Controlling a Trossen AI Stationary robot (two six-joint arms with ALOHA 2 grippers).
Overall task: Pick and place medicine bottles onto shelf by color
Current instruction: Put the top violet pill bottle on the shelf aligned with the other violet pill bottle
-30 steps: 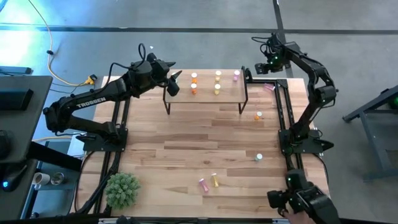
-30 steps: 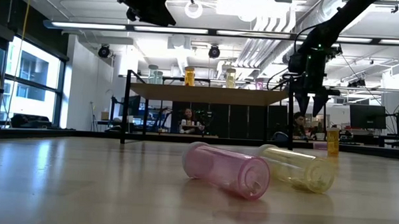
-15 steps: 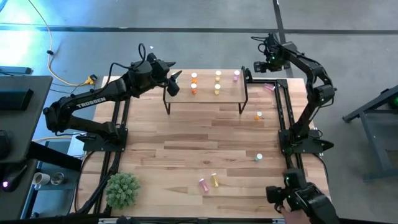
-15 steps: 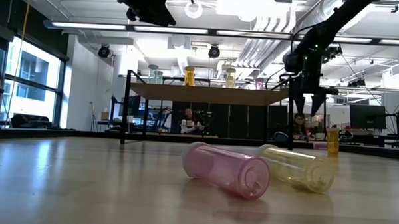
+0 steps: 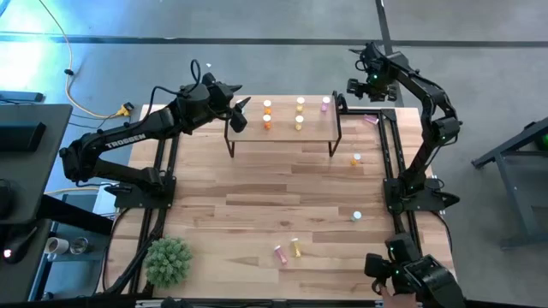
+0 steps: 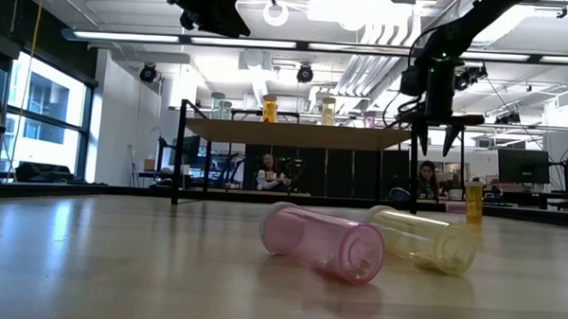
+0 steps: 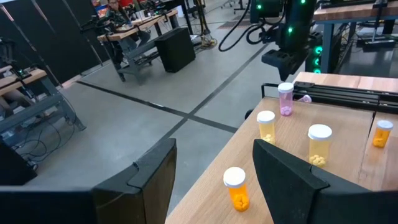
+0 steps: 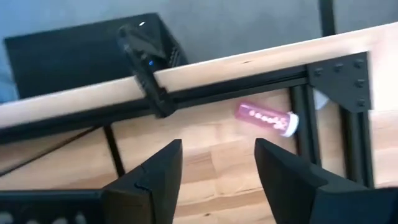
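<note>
Already five medicine bottles [image 5: 299, 114] stand on the shelf [image 5: 282, 135], while five lie or stand about the table [image 5: 257, 197]. Both arms hang empty and open-fingered: left gripper [image 5: 242, 114] at the shelf's left end, right gripper [image 5: 353, 89] beyond its far right corner, above a fallen pink bottle [image 8: 266, 117].

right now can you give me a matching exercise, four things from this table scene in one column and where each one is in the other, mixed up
Things:
1. small pink bottle with white cap
2. pink bottle lying down
3. green artificial plant
4. green-bodied bottle with white cap

Places:
A. near-left corner of the wooden tabletop
B. standing on the light-wood shelf, right end
C. beside a yellow bottle near the front edge
D. standing alone on the tabletop's right side

Pairs: 1-B, 2-C, 3-A, 4-D
</note>
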